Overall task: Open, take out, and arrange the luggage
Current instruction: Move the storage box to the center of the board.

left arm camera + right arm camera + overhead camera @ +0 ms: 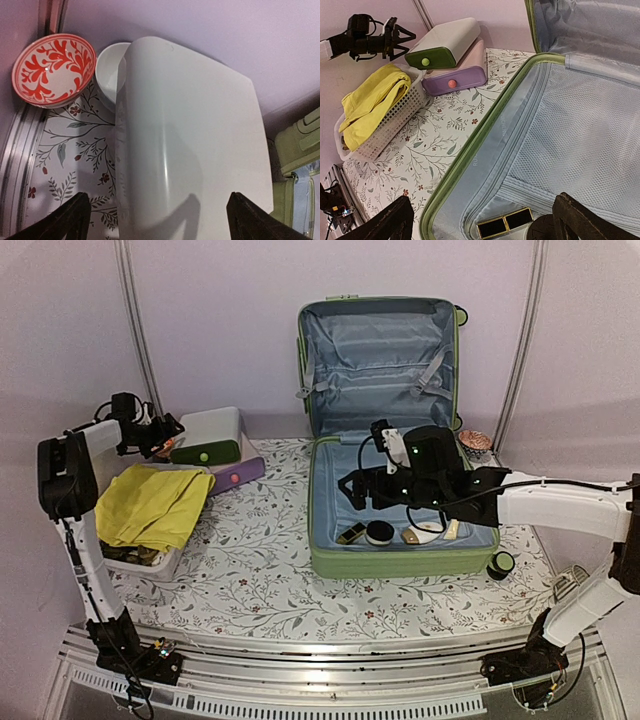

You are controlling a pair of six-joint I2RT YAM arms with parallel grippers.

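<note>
From here I see the luggage [385, 562], a light-green hard-shell suitcase, lying wide open on the right half of the worktop [260, 570]. Its lower half [330, 490] lies flat with the grey-blue lining and a mesh panel facing up. The lid [380, 350] stands upright at the back, hinged along the far edge, with grey straps [432, 375] hanging across its lining.

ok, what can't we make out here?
- Top view: small items in the suitcase, too small, partly under the right arm.
- Top view: basket contents, covered by yellow cloth.
- Left wrist view: white bowl, half behind the white box.
- Right wrist view: round dark item, cut by bottom edge.
</note>
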